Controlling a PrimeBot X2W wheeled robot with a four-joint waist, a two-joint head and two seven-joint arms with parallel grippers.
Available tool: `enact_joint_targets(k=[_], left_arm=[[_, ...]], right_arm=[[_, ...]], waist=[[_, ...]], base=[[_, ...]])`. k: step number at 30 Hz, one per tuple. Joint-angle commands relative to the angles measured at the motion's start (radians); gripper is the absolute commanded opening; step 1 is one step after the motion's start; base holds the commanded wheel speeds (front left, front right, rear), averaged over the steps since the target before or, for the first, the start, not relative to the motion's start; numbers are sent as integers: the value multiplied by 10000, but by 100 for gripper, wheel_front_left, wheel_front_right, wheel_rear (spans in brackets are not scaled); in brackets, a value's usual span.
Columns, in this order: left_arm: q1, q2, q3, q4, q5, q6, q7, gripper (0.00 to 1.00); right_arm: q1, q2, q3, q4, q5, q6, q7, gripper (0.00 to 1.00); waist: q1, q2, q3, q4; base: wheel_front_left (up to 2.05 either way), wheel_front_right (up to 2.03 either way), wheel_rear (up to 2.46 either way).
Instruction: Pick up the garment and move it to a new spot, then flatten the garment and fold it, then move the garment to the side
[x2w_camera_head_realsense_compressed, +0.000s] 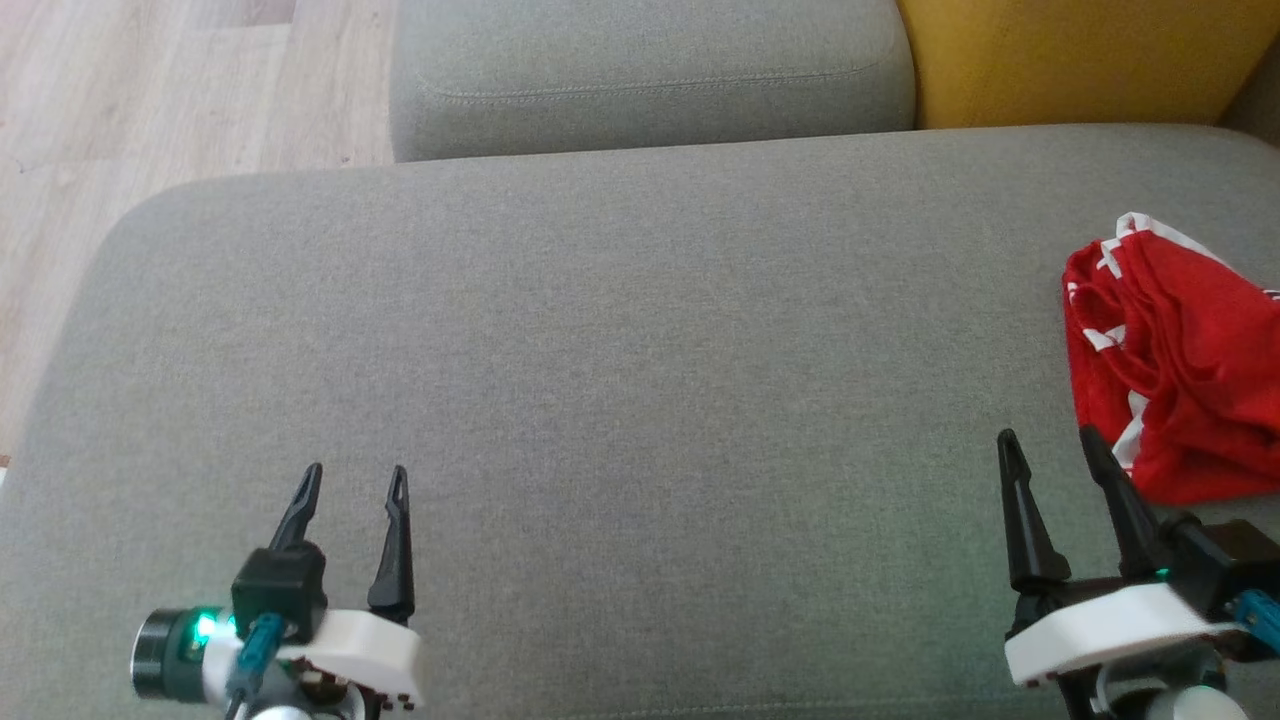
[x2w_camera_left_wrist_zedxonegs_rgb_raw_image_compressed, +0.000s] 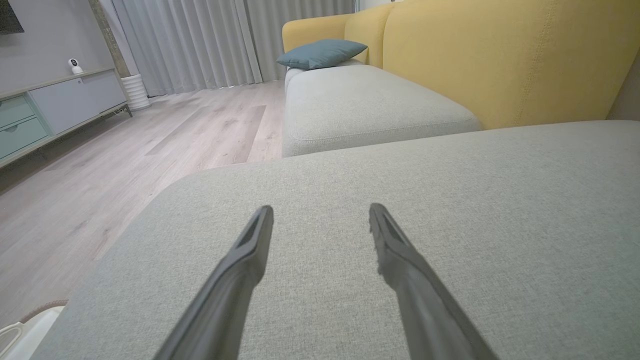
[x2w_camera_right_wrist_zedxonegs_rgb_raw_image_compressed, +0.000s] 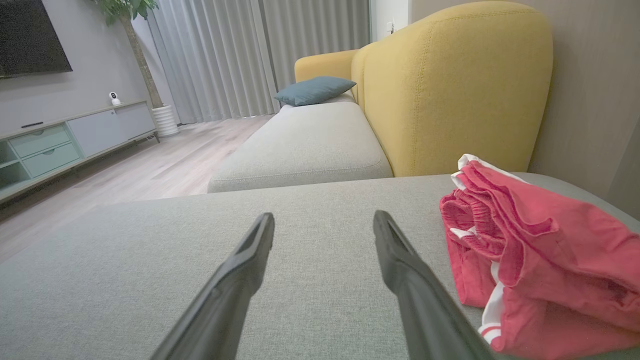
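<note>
The red garment (x2w_camera_head_realsense_compressed: 1170, 340) with white stripes lies folded in a compact bundle at the right end of the wide grey seat cushion (x2w_camera_head_realsense_compressed: 620, 350), untouched. The right tool (x2w_camera_head_realsense_compressed: 1046, 433) hovers just beside its near edge with fingers spread wide and holding nothing. The left tool (x2w_camera_head_realsense_compressed: 357, 470), equally wide and empty, hangs over bare fabric well apart from the garment. Beyond the cushion are a second grey seat (x2w_camera_head_realsense_compressed: 650, 80) and a yellow backrest (x2w_camera_head_realsense_compressed: 1080, 50). A teal pillow (x2w_camera_left_wrist_zedxonegs_rgb_raw_image_compressed: 322, 52) rests at the far end. A low cabinet (x2w_camera_left_wrist_zedxonegs_rgb_raw_image_compressed: 50, 107) stands across the wooden floor (x2w_camera_left_wrist_zedxonegs_rgb_raw_image_compressed: 150, 150), before grey curtains (x2w_camera_left_wrist_zedxonegs_rgb_raw_image_compressed: 200, 40).
</note>
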Motion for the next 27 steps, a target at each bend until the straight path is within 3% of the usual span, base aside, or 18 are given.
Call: enact_joint_targets(k=[1, 10, 11, 15, 27], left_arm=[[-444, 205, 316, -400, -23, 52, -29, 100], [-467, 228, 286, -417, -96, 47, -61, 100], [0, 13, -56, -69, -71, -4, -6, 0], [163, -124, -212, 426, -174, -22, 0, 0], [19, -255, 203, 524, -1589, -418, 225, 0]], right_arm=[[-247, -53, 241, -396, 87, 35, -2, 100], [-278, -53, 271, -362, 148, 35, -4, 100], [0, 0, 19, 5, 98, -2, -4, 0], [38, 3, 49, 602, 191, -2, -10, 0], [-203, -97, 58, 837, 1683, 2, 18, 0]], waist=[[1, -1, 6, 2], [1, -1, 31, 17], [1, -1, 31, 17], [1, -1, 35, 17], [1, -1, 46, 16]], base=[[0, 0, 0], [0, 0, 0], [0, 0, 0], [0, 0, 0], [0, 0, 0]])
